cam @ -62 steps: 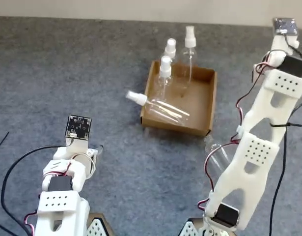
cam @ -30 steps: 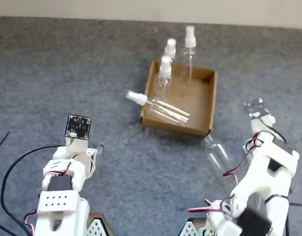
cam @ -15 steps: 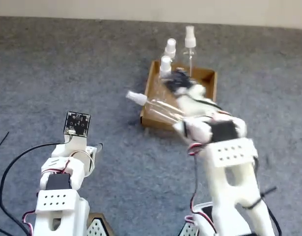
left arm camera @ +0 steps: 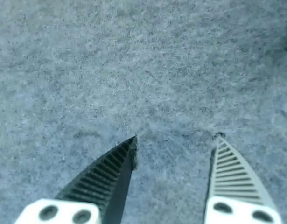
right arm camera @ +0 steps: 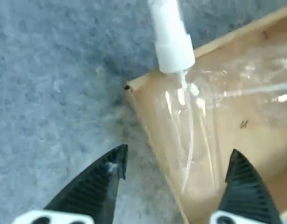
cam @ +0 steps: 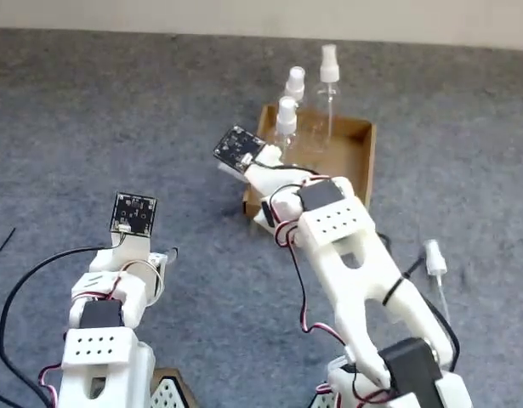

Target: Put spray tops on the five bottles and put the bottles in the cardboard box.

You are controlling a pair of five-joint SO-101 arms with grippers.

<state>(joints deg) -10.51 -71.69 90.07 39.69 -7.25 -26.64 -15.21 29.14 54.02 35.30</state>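
Hands: left hand spread, right hand spread | clear bottle lying across cardboard box wall

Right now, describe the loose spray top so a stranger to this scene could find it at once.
Start at the cardboard box on the grey carpet, then follow the right arm back toward its base. Beside it on the carpet lies a white spray top with a thin tube; unlike the others, it sits on no bottle.
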